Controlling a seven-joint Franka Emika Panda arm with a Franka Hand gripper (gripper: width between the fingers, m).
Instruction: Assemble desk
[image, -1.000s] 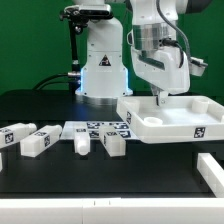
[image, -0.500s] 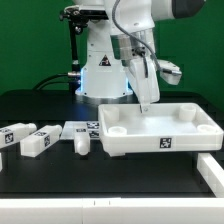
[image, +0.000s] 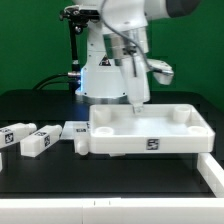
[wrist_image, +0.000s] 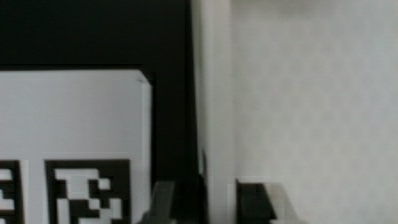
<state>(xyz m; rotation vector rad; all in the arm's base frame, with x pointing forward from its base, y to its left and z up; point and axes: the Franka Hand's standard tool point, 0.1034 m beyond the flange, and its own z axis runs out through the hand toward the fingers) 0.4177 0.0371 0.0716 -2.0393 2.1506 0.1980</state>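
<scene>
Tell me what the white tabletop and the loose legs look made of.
The tabletop: probably moulded plastic, matte white, going by its even colour, raised rim and softly rounded moulding. The legs: likely the same matte white plastic, with blocky square sections and no grain or metallic shine, though the look alone leaves it open.

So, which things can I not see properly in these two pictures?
- Marker board: exterior view, mostly hidden behind the tabletop.
- Legs: exterior view shows three; a fourth is mostly hidden.
- White piece: exterior view, cut off by the picture's edge.
- Tags: wrist view, blurred and cut off, unreadable.
- End effector: shut on the tabletop's rim; white against white hides the exact contact.
</scene>
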